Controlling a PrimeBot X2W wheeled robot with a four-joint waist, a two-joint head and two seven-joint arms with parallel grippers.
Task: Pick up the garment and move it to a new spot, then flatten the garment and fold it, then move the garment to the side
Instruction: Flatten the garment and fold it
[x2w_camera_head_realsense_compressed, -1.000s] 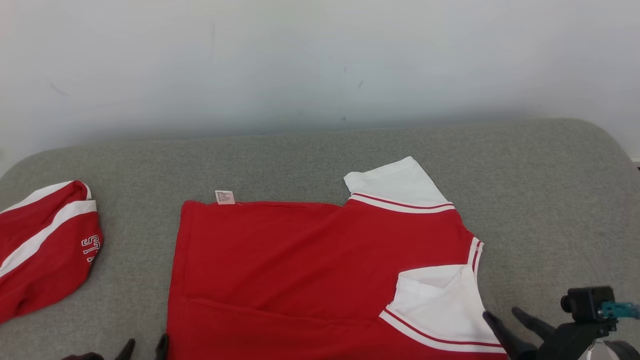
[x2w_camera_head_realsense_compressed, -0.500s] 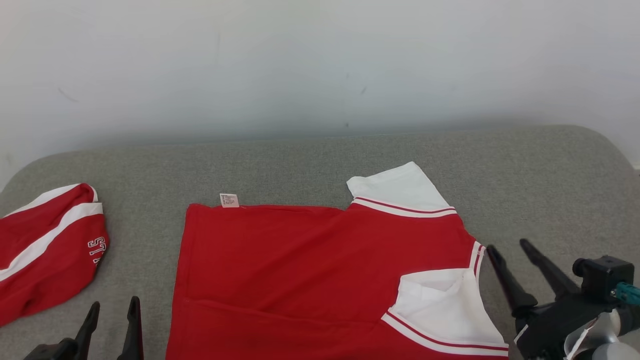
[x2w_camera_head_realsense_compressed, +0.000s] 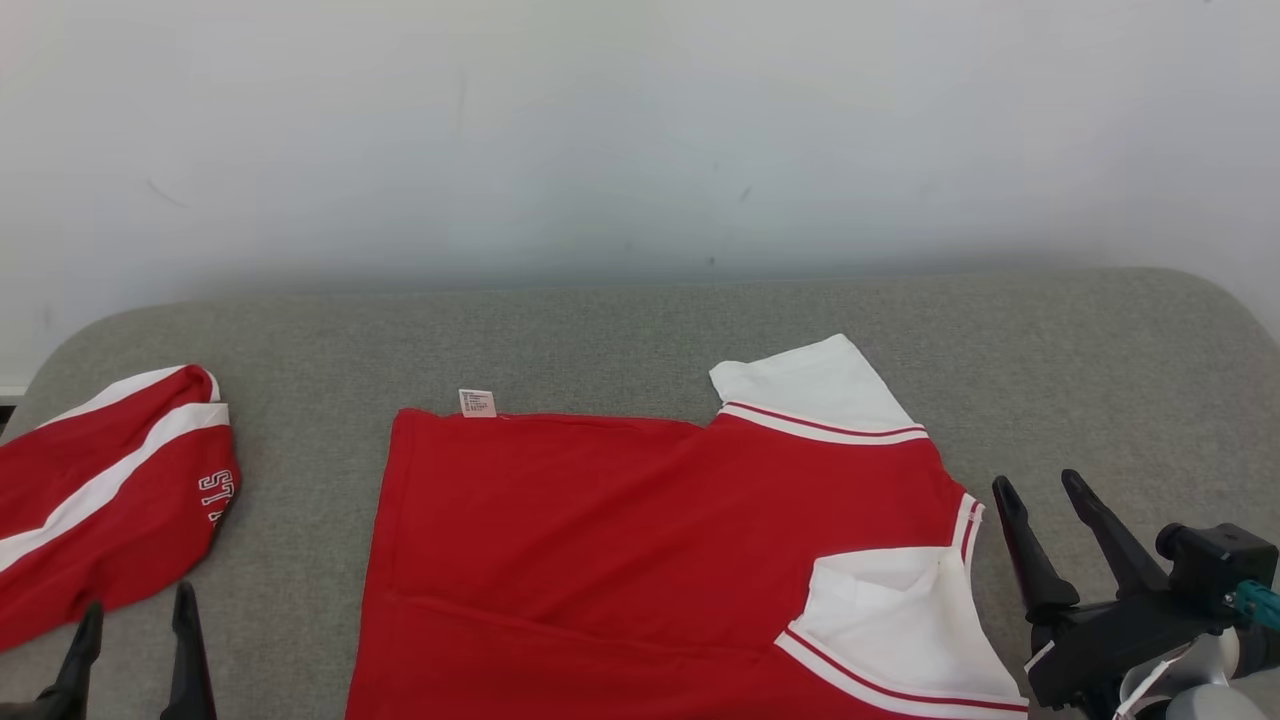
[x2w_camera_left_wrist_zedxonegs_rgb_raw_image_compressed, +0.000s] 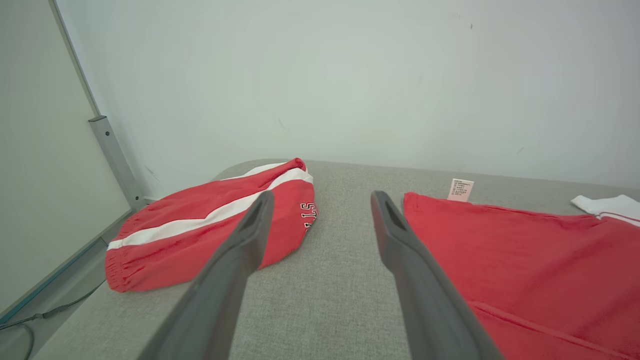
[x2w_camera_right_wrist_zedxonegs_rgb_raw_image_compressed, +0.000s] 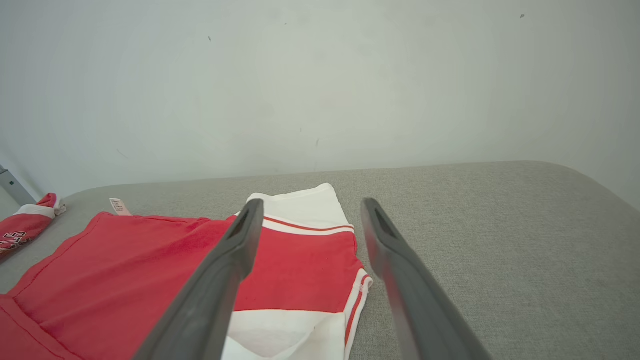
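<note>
From the head, the garment (x2w_camera_head_realsense_compressed: 640, 540), a red shirt with white sleeves trimmed in red stripes, lies flat on the grey fabric tabletop (x2w_camera_head_realsense_compressed: 600, 330). It sits in the middle, and its near edge runs off the bottom of the picture. One white sleeve (x2w_camera_head_realsense_compressed: 800, 385) points to the far side. The other (x2w_camera_head_realsense_compressed: 900, 610) is folded in over the red body at the near right. A small care label (x2w_camera_head_realsense_compressed: 477, 402) sticks out at the far left corner. A second red garment (x2w_camera_head_realsense_compressed: 110, 500) with a white band and white lettering lies bunched at the left edge, well apart from the shirt. The left fingers (x2w_camera_head_realsense_compressed: 186, 650) stand at the near left between the two garments, spread apart and holding nothing. The right fingers (x2w_camera_head_realsense_compressed: 1025, 545) stand just right of the shirt's collar edge, also spread and empty. A pale wall (x2w_camera_head_realsense_compressed: 640, 130) rises behind.

In the left wrist view, the left fingers (x2w_camera_left_wrist_zedxonegs_rgb_raw_image_compressed: 395, 240) are wide apart above bare tabletop (x2w_camera_left_wrist_zedxonegs_rgb_raw_image_compressed: 330, 280) and touch no cloth. The second red garment (x2w_camera_left_wrist_zedxonegs_rgb_raw_image_compressed: 210, 225) lies to their left and the garment (x2w_camera_left_wrist_zedxonegs_rgb_raw_image_compressed: 525, 260) with its care label (x2w_camera_left_wrist_zedxonegs_rgb_raw_image_compressed: 461, 189) to their right. A grey metal post (x2w_camera_left_wrist_zedxonegs_rgb_raw_image_compressed: 112, 155) leans against the wall at the left.

In the right wrist view, the right fingers (x2w_camera_right_wrist_zedxonegs_rgb_raw_image_compressed: 235, 250) are parted wide with nothing between them. The garment (x2w_camera_right_wrist_zedxonegs_rgb_raw_image_compressed: 150, 270) spreads to the left beneath them, and its far white sleeve (x2w_camera_right_wrist_zedxonegs_rgb_raw_image_compressed: 300, 207) shows between the tips. Bare tabletop (x2w_camera_right_wrist_zedxonegs_rgb_raw_image_compressed: 500, 240) fills the right side.
</note>
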